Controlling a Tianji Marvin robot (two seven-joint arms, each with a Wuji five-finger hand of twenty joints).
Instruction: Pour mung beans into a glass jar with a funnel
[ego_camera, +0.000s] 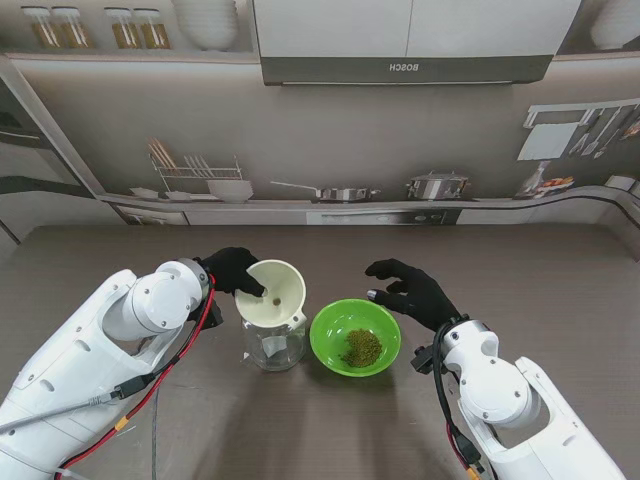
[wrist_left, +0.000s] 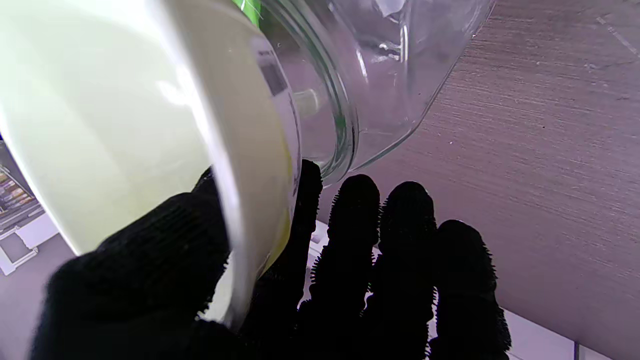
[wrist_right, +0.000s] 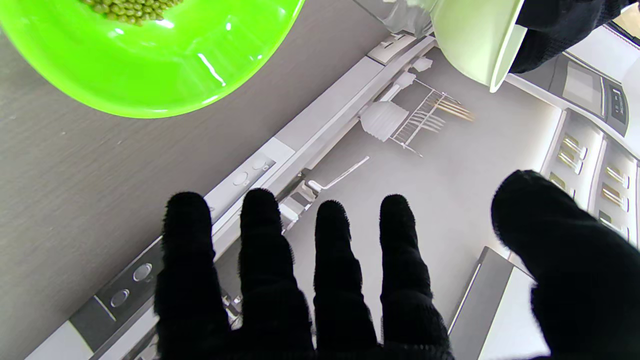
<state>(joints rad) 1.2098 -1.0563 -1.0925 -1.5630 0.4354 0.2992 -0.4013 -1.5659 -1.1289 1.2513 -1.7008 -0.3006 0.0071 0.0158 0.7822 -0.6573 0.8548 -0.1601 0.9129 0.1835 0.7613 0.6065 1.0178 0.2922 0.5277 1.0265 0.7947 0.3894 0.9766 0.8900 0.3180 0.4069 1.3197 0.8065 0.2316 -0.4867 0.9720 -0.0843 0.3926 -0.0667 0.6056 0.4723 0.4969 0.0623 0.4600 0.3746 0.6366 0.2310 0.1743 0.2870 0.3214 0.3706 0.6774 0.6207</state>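
A clear glass jar is shown standing upright on the grey-brown table top, left of centre and near the robot. A pale cream plastic funnel is seated in the jar's mouth, tilted, with its wide opening turned up. The funnel's rim is pinched by the black-gloved left hand; in the left wrist view the thumb is seen pressed on one face of the funnel wall and the fingers lie along the other, beside the jar. 1 small dark speck is visible inside the funnel; what it is cannot be told.

A round bright green plastic bowl is set just beside the jar, on its right, the 2 rims nearly touching. A small heap of mung beans lies in the bowl's middle.

The black-gloved right hand is held just beyond the bowl's far right edge, released, fingers spread and nothing grasped. In the right wrist view the bowl and beans are seen apart from the fingertips.
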